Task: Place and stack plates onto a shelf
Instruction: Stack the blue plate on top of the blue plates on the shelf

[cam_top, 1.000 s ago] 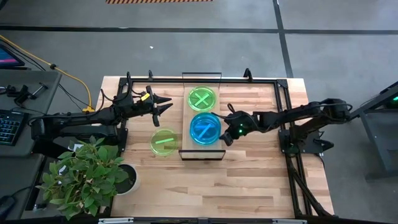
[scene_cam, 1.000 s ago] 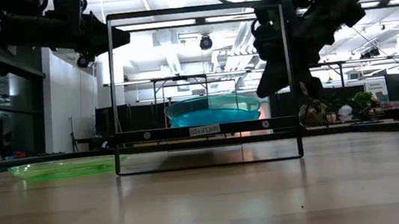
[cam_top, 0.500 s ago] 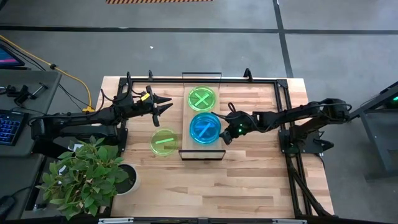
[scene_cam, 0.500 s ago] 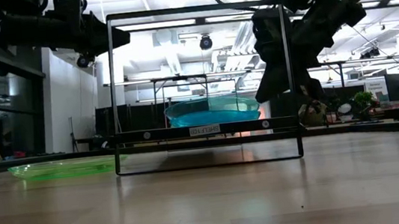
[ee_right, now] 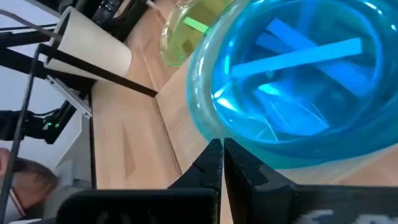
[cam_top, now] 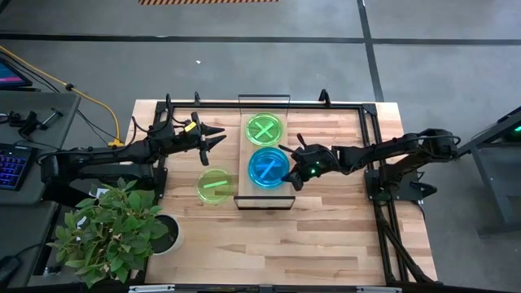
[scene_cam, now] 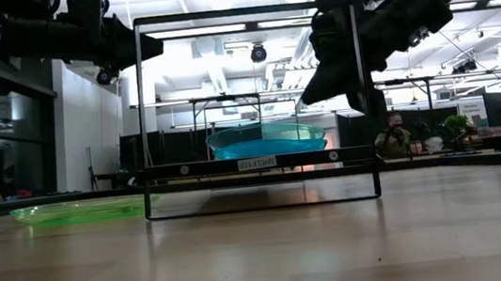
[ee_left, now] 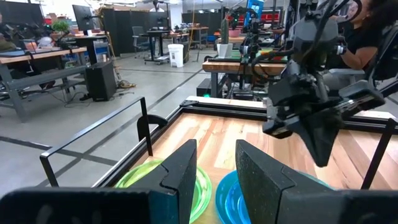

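On shelf [cam_top: 263, 198]: blue plate [cam_top: 268, 168], stripe diagonal | right gripper [cam_top: 291, 169] jaws together, seemingly empty | left gripper [cam_top: 216, 137] jaws slightly apart

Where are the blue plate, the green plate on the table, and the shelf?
blue plate [cam_top: 268, 168], high view, centre of its face
green plate [cam_top: 214, 185], high view, its stripe
shelf [cam_top: 264, 202], high view, bar at its near end

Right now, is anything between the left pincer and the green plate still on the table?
Nothing visible. In the high view the left pincer hangs open above bare table, and the lone green plate lies on the wood beside the shelf, uncovered. The right pincer is over at the blue plate on the shelf, off that line.
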